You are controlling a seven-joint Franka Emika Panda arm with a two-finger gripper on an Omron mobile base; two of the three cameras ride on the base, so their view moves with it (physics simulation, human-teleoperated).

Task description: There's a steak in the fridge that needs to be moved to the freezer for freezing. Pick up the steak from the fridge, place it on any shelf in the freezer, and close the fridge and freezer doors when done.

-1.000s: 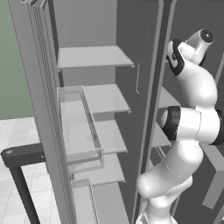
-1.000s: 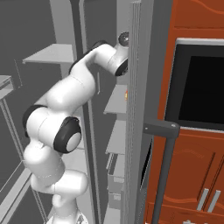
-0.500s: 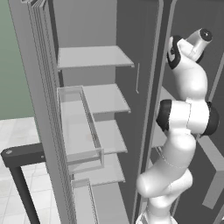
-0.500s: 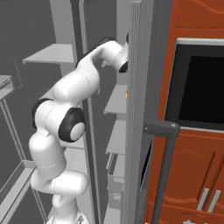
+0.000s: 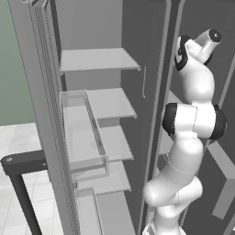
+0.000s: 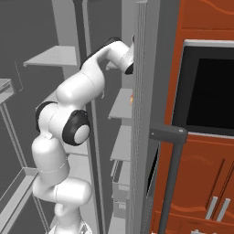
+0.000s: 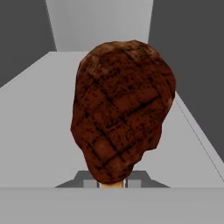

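One steak is present, positioned above one pale grey shelf. The left compartment contains four shelves, and its open door carries two clear bins. Two dark bar handles and one black oven window are visible.

A kitchen: open grey fridge beside orange-brown cabinets with built-in oven.
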